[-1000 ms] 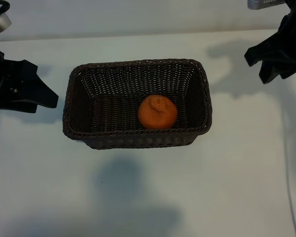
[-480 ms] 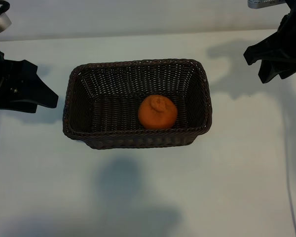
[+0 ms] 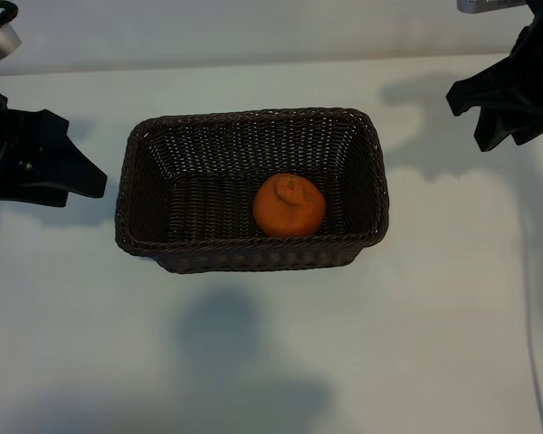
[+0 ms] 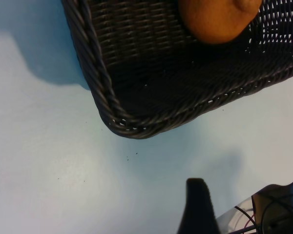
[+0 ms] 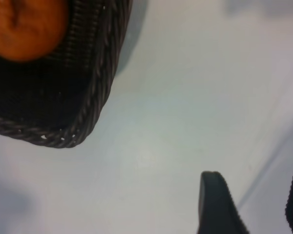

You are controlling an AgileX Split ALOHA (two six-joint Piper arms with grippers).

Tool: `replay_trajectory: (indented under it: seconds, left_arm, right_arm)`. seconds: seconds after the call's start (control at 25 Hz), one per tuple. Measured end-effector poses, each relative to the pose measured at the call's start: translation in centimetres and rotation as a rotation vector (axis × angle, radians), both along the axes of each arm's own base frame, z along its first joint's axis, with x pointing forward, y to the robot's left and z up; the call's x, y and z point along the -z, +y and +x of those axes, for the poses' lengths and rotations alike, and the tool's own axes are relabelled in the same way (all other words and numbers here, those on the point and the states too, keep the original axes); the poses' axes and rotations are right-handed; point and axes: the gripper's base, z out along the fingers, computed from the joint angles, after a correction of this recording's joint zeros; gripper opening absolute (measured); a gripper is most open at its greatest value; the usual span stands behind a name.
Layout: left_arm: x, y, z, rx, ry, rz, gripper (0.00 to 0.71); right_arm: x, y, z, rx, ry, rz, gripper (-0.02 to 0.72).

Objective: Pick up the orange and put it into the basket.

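Note:
The orange (image 3: 290, 206) rests on the floor of the dark brown woven basket (image 3: 253, 116), right of its middle and near the front wall, knobby bump up. My left gripper (image 3: 89, 177) hangs off the basket's left side, open and empty; only one of its fingers (image 4: 198, 204) shows in the left wrist view, over bare table past a basket corner (image 4: 122, 124). At the back right, clear of the basket, my right gripper (image 3: 471, 122) is open, nothing between its fingers (image 5: 217, 204). Both wrist views catch part of the orange (image 4: 215, 22) (image 5: 24, 29) inside the basket.
The pale table (image 3: 271, 353) runs all round the basket, with wide room in front. A cable (image 3: 529, 334) runs down the right edge. A soft shadow lies on the table in front of the basket.

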Motion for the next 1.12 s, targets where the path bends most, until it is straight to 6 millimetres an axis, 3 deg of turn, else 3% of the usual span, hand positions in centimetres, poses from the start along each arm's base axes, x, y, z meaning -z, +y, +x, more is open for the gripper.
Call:
replay_trajectory:
  seconds: [0.24,1.12]
  left_arm:
    - [0.0,0.0,0.0,0.000,0.000,0.000,0.542]
    - [0.0,0.0,0.0,0.001,-0.001,0.000,0.542]
  right_arm:
    - [-1.3,-0.1,-0.8,0.000,-0.040,0.007,0.365]
    - [-1.3,-0.1,-0.8,-0.008,-0.041,0.006,0.365]
